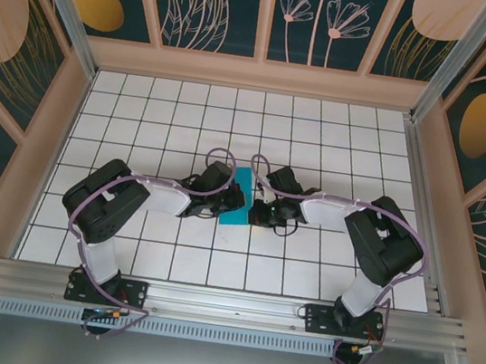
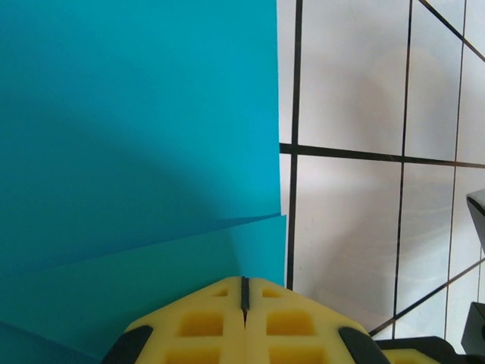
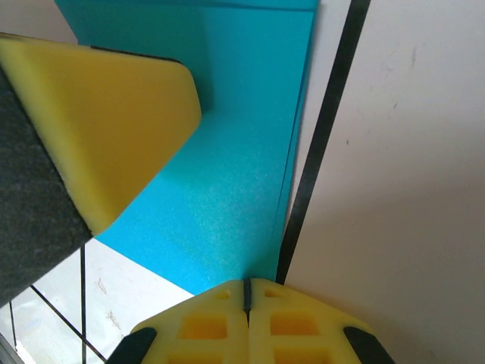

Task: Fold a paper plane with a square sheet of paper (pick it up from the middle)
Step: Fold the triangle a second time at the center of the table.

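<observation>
Closest up: left tool (image 2: 244,292) shut tight, seam a hairline, nothing seen clamped, tips down at the near edge of the square sheet of paper (image 2: 136,136). Same for right tool (image 3: 246,292): fully closed, tip at the sheet's edge. Sheet flat on white gridded surface (image 2: 348,220), mid-surface between both tools in top view. Progress, judged: early. One folded layer overlapping another, crease apparently under pressing; no pointed nose, no wings yet. Most folds left. Writing, brands, labels: none legible.
</observation>
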`<move>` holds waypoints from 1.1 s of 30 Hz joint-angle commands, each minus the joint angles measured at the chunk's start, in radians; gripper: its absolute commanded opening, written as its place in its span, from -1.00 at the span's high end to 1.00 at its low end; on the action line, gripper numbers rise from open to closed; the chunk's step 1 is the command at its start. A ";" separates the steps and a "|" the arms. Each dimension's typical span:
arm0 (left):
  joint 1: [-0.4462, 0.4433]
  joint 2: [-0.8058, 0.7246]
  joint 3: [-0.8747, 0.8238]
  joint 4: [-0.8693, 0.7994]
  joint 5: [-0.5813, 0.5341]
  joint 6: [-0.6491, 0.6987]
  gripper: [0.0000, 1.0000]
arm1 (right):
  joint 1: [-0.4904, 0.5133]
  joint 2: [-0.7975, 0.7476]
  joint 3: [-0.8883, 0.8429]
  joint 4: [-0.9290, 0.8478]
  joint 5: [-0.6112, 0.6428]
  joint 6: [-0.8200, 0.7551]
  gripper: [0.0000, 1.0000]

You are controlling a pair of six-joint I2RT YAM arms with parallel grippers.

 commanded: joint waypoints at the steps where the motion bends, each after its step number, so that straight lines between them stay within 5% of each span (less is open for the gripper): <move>1: 0.026 0.005 -0.008 -0.027 -0.048 -0.016 1.00 | 0.006 0.079 -0.046 -0.122 0.136 0.008 1.00; 17: 0.170 -0.054 -0.092 -0.080 -0.085 0.123 1.00 | 0.007 0.069 -0.047 -0.139 0.145 0.008 1.00; 33: 0.160 -0.267 -0.094 -0.078 -0.060 0.109 1.00 | -0.003 0.003 0.003 -0.093 0.044 0.047 1.00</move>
